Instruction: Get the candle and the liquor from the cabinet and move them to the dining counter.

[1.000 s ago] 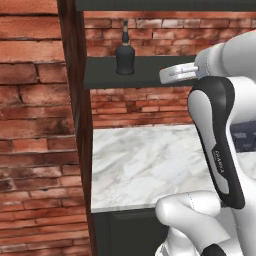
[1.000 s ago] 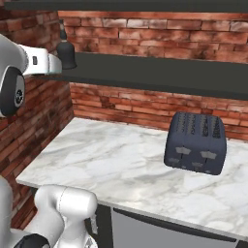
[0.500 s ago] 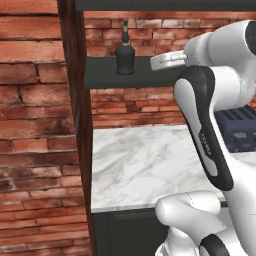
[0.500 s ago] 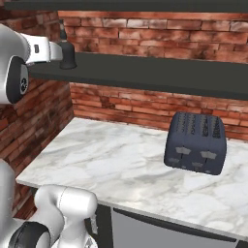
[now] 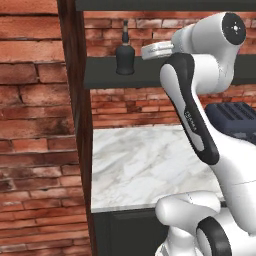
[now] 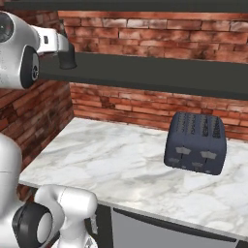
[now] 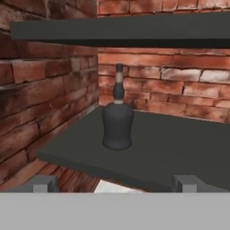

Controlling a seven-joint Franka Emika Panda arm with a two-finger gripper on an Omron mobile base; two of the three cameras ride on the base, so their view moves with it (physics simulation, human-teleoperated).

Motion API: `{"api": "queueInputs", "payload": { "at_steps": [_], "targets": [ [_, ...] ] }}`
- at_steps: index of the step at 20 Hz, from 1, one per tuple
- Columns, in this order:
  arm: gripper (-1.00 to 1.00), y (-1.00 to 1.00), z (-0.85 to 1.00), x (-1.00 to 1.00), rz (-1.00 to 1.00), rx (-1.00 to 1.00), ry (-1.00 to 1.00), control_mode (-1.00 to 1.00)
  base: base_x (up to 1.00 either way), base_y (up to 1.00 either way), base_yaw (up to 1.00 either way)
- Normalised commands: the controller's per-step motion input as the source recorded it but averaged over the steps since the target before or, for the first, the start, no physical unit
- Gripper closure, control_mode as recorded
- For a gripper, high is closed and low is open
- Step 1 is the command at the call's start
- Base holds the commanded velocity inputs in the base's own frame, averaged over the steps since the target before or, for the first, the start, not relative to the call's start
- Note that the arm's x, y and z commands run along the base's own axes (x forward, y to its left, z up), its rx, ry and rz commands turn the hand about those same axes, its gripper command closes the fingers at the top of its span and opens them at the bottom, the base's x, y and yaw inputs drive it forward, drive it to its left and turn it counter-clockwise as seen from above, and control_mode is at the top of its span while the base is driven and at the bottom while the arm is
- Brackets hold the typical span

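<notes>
Even, soft rendered light; slightly blurry, no glare.

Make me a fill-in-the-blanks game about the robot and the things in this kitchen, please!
1. The squat black bell-shaped bottle stands on the dark grey ____.
2. The wall behind the bottle is made of red ____.
3. The dark blue toaster sits on the white-grey ____ worktop.
4. The robot's hand, in front of the bottle, is ____.

Missing words: shelf; brick; marble; open
</notes>
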Motion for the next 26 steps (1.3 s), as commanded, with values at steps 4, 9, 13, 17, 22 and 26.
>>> {"api": "queueInputs", "payload": {
  "at_steps": [4, 9, 13, 17, 22, 26],
  "targets": [
    [-1.00, 0.18, 0.09, 0.50, 0.00, 0.00, 0.00, -1.00, 0.00, 0.00, 0.00],
    [-1.00, 0.18, 0.09, 0.41, 0.00, 0.00, 0.00, -1.00, 0.00, 0.00, 0.00],
    [-1.00, 0.13, 0.01, 0.35, 0.00, 0.00, 0.00, -1.00, 0.00, 0.00, 0.00],
    [-1.00, 0.07, -0.08, 0.37, -0.01, 0.03, 0.01, -1.00, 0.00, 0.00, 0.00],
    [-1.00, 0.05, -0.11, 0.42, -0.01, 0.02, 0.00, -1.00, 0.00, 0.00, 0.00],
    [-1.00, 0.08, -0.06, 0.43, 0.00, 0.02, 0.00, -1.00, 0.00, 0.00, 0.00]
  ]
}}
